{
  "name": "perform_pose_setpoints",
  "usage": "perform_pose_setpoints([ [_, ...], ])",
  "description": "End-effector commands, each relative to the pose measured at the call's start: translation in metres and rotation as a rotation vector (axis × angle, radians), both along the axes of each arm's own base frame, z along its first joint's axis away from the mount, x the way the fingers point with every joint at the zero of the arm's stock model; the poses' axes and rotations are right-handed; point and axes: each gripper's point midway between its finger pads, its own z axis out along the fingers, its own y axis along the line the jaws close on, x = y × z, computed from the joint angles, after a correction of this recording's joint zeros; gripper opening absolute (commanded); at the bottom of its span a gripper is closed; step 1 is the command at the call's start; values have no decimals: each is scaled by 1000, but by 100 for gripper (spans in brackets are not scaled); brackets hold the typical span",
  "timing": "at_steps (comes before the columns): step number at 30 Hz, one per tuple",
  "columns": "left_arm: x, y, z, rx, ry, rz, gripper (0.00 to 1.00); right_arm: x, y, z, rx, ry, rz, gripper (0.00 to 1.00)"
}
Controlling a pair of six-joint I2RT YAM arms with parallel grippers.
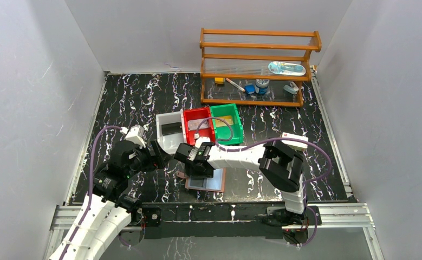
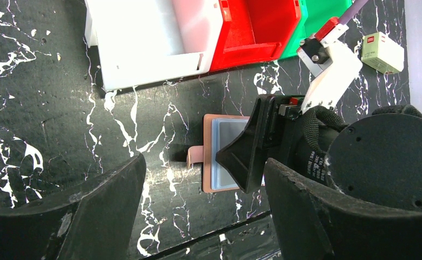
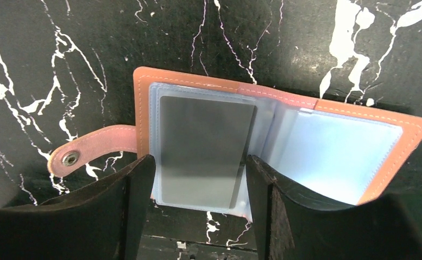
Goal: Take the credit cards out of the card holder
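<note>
Black marbled table (image 1: 143, 97) holds the open card holder (image 3: 338, 151) directly beneath the right gripper (image 3: 197, 168), whose spread fingers (image 3: 135, 189) flank a grey card (image 3: 206, 146); left gripper (image 2: 204, 162) spread, just beside

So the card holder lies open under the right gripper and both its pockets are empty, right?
No. The card holder lies open under the right gripper, but the pocket beside the strap tab holds a dark grey card; the right wrist view shows it.
</note>
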Motion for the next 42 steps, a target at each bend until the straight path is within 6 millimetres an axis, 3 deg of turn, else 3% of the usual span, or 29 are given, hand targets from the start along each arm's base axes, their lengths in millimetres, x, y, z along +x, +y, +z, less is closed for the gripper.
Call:
perform_pose_setpoints([
  [1,1,1,9,-5,-14,5,79,-4,-6,-23,-26,40,-6,70],
  [7,0,0,9,-8,-11,-2,79,-9,-26,-40,-85,80,-44,66],
  [13,-1,-9,6,-17,10,-52,79,-11,-25,-41,-30,98,-54,60],
  [21,-16,-43,-1,-122,122,-234,76,-16,-18,-42,138,146,-43,54],
  [28,-32,-65,-16,-212,282,-352,69,-20,-23,-45,260,196,-70,54],
  [35,-43,-76,-31,-242,412,-404,53,-21,-25,-48,313,220,-85,54],
  [42,-56,-89,-56,-217,518,-426,50,-21,-26,-47,321,223,-91,54],
])
